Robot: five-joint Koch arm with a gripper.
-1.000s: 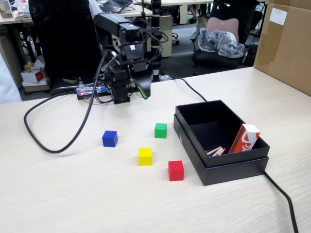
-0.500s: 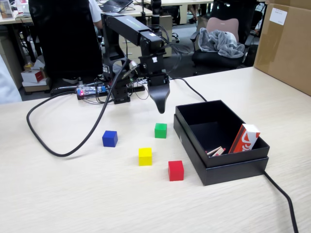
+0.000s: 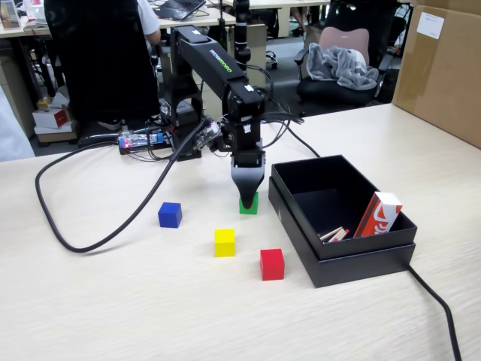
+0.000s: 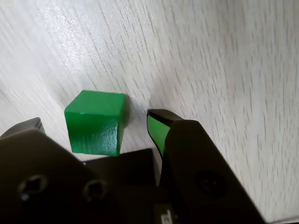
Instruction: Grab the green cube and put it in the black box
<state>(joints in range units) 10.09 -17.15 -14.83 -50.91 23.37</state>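
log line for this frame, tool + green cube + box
phase: pre-grasp | tool: open, straddling green cube, not closed on it | green cube: on table | black box: cube not inside

The small solid cube (image 3: 249,204) is bright green; its neighbours are blue (image 3: 170,214), yellow (image 3: 224,242) and red (image 3: 272,264). The low-walled cardboard box (image 3: 353,259) is matte black. The wood-grain desk (image 3: 113,301) is pale beige.

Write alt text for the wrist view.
A green cube sits on a pale wood-grain table between the open claw's two tips. The right tip is black with a green face and does not touch the cube.
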